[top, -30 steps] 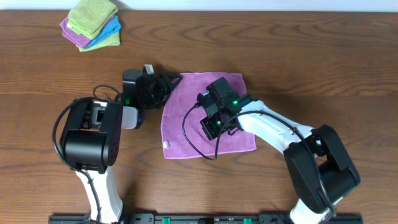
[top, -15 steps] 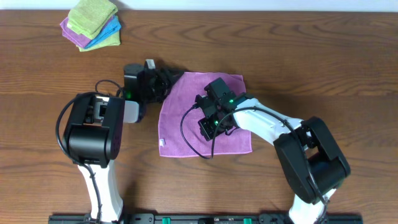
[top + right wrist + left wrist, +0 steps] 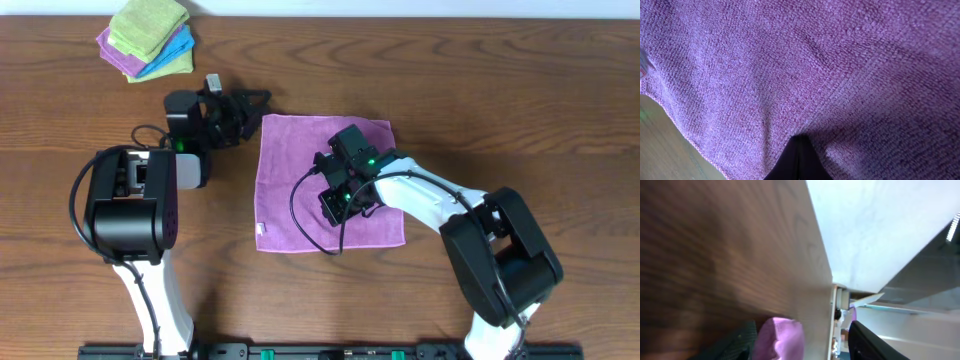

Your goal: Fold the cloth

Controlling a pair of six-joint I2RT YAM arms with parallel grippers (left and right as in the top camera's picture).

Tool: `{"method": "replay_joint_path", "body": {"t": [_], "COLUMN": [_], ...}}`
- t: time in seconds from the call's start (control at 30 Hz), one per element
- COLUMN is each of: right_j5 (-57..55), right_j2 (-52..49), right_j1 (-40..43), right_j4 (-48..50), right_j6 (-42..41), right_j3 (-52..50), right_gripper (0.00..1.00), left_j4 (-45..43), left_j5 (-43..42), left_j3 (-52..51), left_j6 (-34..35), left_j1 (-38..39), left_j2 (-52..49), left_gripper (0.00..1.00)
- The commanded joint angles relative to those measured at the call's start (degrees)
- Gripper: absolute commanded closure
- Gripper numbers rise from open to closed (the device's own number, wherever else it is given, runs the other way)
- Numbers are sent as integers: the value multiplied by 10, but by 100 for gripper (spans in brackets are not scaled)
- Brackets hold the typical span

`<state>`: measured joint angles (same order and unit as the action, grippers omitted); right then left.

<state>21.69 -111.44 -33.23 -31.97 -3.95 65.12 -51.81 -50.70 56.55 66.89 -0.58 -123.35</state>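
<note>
The left hand, released, has drawn back left of the cloth. The right hand presses its middle; I cannot tell its grip.

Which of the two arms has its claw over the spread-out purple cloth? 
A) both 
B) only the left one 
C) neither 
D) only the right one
D: in the overhead view the right gripper is above the middle of the cloth, while the left gripper is over the table, off the cloth's far left corner.
</note>
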Motion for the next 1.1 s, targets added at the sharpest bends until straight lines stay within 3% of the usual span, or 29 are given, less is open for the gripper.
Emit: {"method": "replay_joint_path", "body": {"t": [0.0, 0.43, 0.67, 0.8, 0.87, 0.93, 1.07], "right_j5": [-66, -93, -95, -95, -97, -127, -214], "right_j2": [-40, 0, 117, 182, 211, 236, 273], "right_j1": [-5, 31, 80, 90, 90, 90, 97], "right_j4": [-13, -42, -58, -58, -59, -64, -99], "right_j6": [-7, -12, -2, 0, 4, 4, 9], "right_j3": [-19, 1, 36, 37, 37, 37, 37], "right_gripper": [98, 99, 99, 98, 99, 98, 98], "left_j4": [-7, 12, 104, 113, 113, 113, 125], "left_j5": [-22, -95, -120, -119, -119, -119, -109], "left_j3": [11, 11, 11, 11, 11, 11, 11], "left_j6": [3, -85, -149, -161, -164, -166, -186], "left_j1": [-14, -52, -50, -50, -48, -44, -25], "left_j2": [-9, -9, -4, 1, 7, 17, 57], "left_gripper": [41, 59, 71, 76, 84, 93, 94]}}
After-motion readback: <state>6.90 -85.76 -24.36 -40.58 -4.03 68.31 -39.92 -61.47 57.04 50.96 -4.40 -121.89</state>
